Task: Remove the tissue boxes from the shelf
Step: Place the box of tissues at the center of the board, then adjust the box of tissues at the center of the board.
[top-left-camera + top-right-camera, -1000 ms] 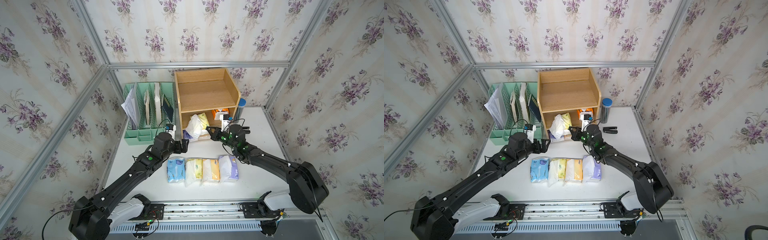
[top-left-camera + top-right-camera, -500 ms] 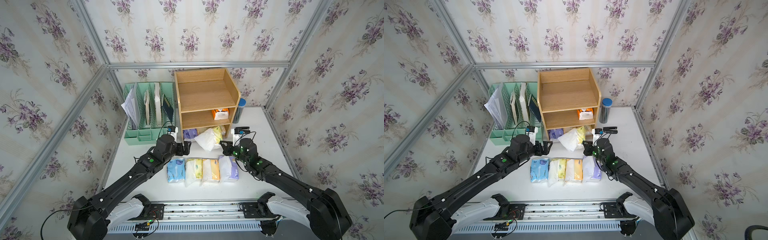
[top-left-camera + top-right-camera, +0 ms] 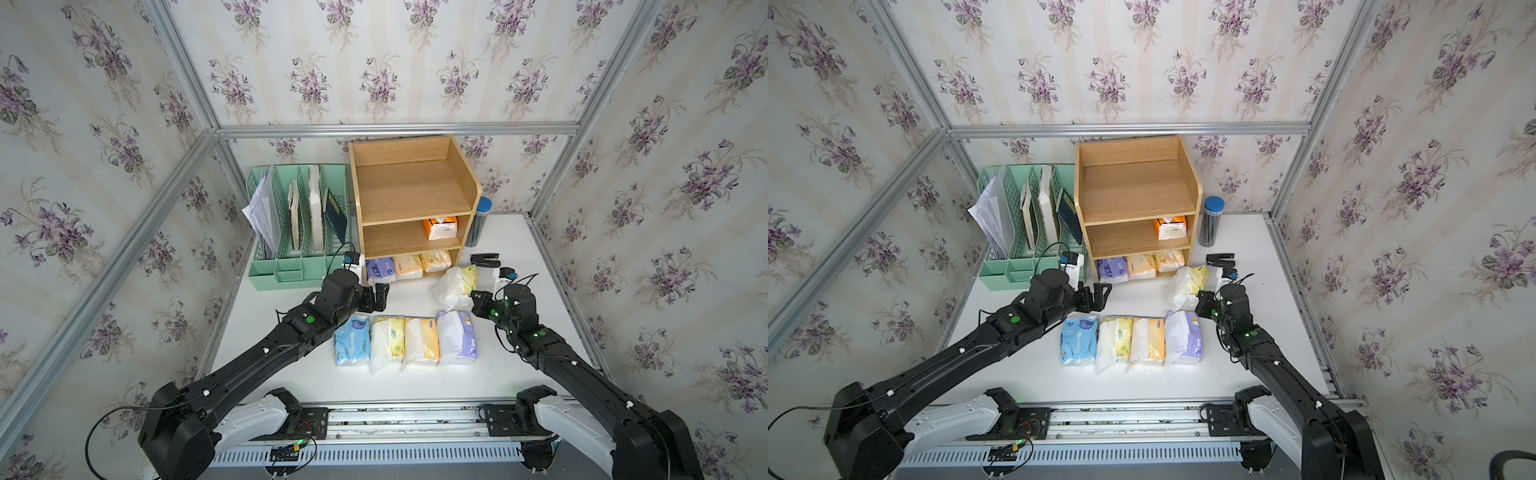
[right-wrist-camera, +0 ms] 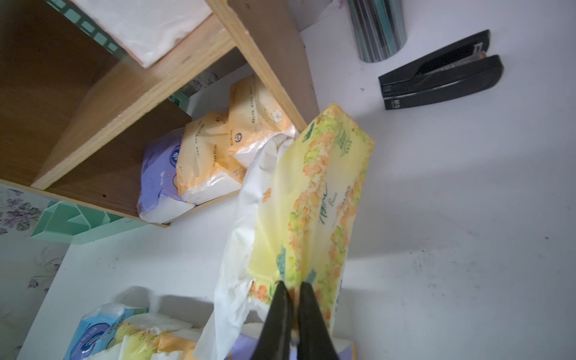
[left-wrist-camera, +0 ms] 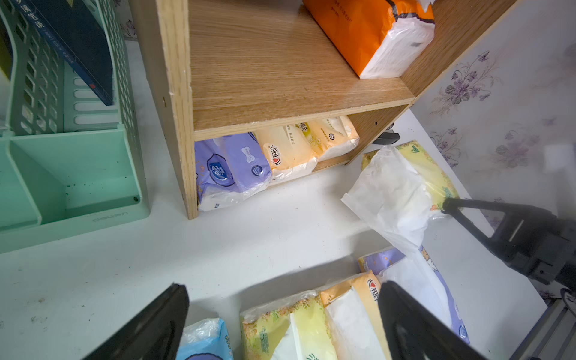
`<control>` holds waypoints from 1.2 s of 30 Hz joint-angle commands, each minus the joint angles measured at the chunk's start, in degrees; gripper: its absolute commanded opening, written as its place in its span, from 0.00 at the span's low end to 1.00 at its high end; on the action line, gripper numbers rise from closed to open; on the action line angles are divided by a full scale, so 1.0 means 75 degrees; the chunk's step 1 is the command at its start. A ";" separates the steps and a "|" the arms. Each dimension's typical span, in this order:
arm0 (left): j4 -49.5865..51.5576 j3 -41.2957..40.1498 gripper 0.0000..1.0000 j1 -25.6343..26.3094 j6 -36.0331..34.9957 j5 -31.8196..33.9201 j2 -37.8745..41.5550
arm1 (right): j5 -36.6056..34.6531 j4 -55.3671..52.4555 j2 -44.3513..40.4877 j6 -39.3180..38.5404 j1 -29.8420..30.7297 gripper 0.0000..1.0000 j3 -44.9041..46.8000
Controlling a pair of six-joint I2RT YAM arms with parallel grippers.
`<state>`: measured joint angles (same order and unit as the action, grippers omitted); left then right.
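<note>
Fingers [image 4: 282,308] of R gripper [image 4: 294,285] pinched shut on wrapper of yellow floral tissue pack [image 4: 324,193], its script unreadable, held near shelf [image 3: 411,195] front corner. L gripper [image 5: 282,286] wide open, empty, facing bottom tier: purple pack [image 5: 237,165] + two pale-orange packs [image 5: 290,152], one w/ red-heart logo; orange pack [image 3: 439,227] on mid tier.

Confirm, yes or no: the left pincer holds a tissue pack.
No, the left pincer stands open with nothing between its jaws.

Open table [image 3: 409,296] before shelf [image 3: 411,195], apparently
</note>
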<state>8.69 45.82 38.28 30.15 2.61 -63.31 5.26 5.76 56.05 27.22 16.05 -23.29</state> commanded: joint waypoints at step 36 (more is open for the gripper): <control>0.0446 -0.0590 0.99 0.0017 -0.0258 0.0729 0.0814 | 0.0231 0.0334 0.3835 0.0171 0.0070 0.63 -0.1568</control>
<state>11.42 41.43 38.39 29.06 6.52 -57.41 5.32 6.22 84.49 28.95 15.27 -35.77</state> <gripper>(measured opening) 0.990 0.637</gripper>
